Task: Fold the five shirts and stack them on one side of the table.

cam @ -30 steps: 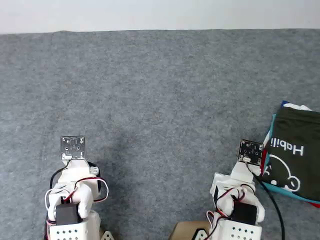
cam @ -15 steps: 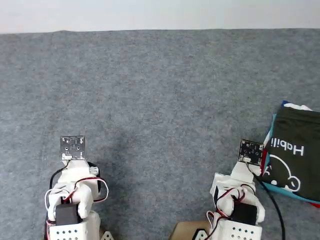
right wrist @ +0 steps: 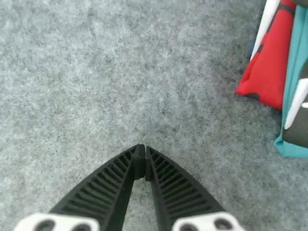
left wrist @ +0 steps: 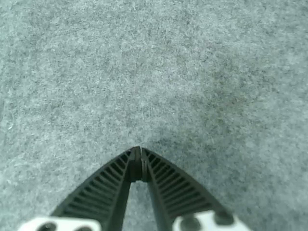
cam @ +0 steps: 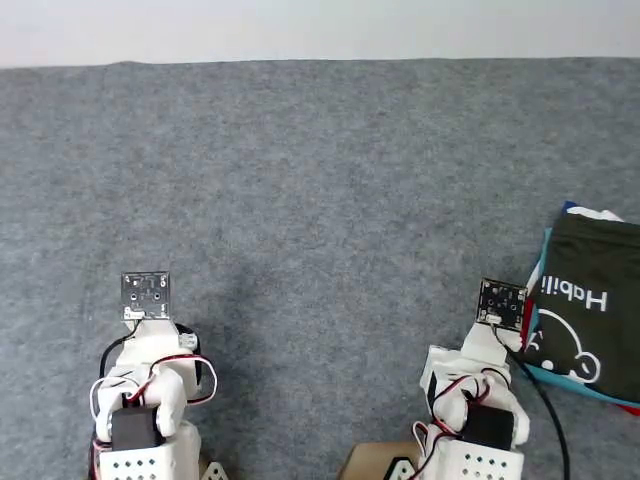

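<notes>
Grey felt mat [cam: 320, 180] across the whole table from above, with two white arms parked at the near edge: left arm [cam: 148, 385] well apart from everything, right arm [cam: 480, 395] just beside a stack of folded shirts [cam: 590, 340] at the right edge of the table. Topped by a dark green shirt [cam: 595, 290] with white print; teal, red, blue and white edges peeping out beneath (five colours, so probably all five shirts, though hard to count for sure). Judged as done or very nearly so, with only a tidy retreat left.

From the left wrist: black ribbed left gripper [left wrist: 140, 153] closed tip to tip, clamped on nothing, bare felt beneath.

From the right wrist: black ribbed right gripper [right wrist: 144, 149] likewise pressed together and empty, over bare felt, with the folded red shirt [right wrist: 267, 67] and the teal shirt [right wrist: 294, 110] of the stack near but apart from the tips.

For finishing well: keep the right arm and its black cable [cam: 550, 412] off the pile, lift straight away rather than sweep sideways, leave both jaws closed to avoid snagging a hem, and touch the stack again only for squaring a stray corner.

Against the frames of a second and half a second back: no difference found, arms and stack in the same places.
</notes>
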